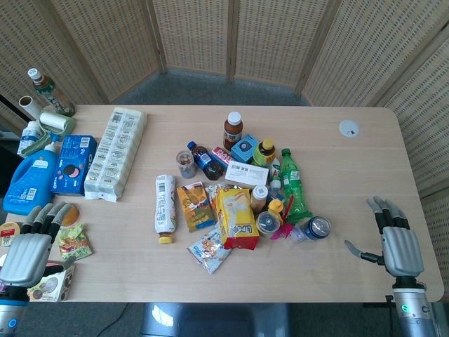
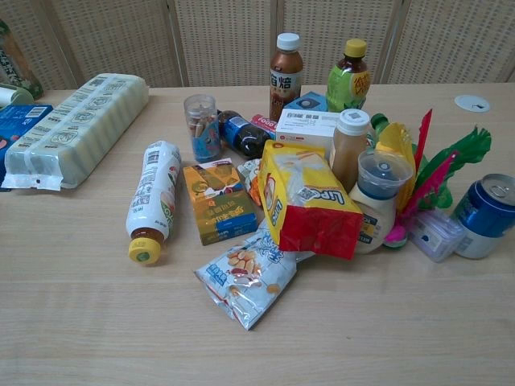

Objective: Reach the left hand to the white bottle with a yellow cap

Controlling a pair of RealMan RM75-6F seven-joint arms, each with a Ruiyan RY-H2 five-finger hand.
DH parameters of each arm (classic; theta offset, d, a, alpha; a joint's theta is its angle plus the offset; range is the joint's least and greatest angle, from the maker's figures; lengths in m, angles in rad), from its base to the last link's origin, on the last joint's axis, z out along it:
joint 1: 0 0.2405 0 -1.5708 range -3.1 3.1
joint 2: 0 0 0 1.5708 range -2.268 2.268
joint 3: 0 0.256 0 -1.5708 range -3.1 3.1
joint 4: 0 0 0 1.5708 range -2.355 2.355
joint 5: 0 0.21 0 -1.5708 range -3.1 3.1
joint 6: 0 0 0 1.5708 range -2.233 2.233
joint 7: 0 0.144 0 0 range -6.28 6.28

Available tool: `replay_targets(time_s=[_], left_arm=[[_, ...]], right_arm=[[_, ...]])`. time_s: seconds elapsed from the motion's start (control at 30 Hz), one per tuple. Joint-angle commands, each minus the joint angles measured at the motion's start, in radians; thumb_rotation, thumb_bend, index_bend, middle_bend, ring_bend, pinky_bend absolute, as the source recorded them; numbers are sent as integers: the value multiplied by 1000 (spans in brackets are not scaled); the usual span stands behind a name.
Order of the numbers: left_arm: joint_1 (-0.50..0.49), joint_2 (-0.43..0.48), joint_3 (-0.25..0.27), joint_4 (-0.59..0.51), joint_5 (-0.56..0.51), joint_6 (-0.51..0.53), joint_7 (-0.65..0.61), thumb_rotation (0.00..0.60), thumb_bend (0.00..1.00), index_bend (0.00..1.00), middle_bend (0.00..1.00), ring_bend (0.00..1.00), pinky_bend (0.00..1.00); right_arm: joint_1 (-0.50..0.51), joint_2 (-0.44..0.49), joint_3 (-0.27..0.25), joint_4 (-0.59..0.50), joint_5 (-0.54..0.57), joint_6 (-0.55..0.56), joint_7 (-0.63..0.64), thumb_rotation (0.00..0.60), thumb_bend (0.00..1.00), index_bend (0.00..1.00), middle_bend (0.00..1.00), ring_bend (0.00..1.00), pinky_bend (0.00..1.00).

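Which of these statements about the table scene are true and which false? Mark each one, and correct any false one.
1. The white bottle with a yellow cap lies on its side. True.
2. The left hand is gripping that bottle. False: it is near the table's left edge, apart from the bottle, holding nothing.
3. In the chest view, the bottle's cap points towards the camera. True.
4. The right hand rests on the blue can. False: it is near the table's right edge, clear of the can, fingers apart.
5. The brown bottle with a white cap is lying down. False: it stands upright.
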Motion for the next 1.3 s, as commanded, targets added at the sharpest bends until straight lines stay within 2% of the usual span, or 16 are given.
replay_targets(time_s=[0.03,0.4,0.53,0.7,1.03,1.3], left_arm=[[-1,-1,1,2,-1,-5,0,600,195,0,0,0,0],[-48,5,-10,27,9,-69,44,600,195,0,0,0,0],[-111,-22,-34,85,-4,-147,113,600,195,0,0,0,0],[-204,-78,-64,177,-19,-262,139,600,193,0,0,0,0],[-372,-295,-102,463,-3,-418,73,600,196,0,0,0,0],[-481,-473,-113,681,21,-484,14,600,197,0,0,0,0]], right_arm=[[0,-2,-1,-2,-3,0,2,356,206,0,0,0,0],[-27,2,-11,9,-13,35,37,357,205,0,0,0,0],[-38,7,-12,9,-11,46,41,355,206,0,0,0,0],[-53,21,-11,4,-4,64,45,359,207,0,0,0,0],[-89,38,-11,6,27,86,60,359,206,0,0,0,0],[-103,53,-3,-6,45,97,44,355,206,0,0,0,0]])
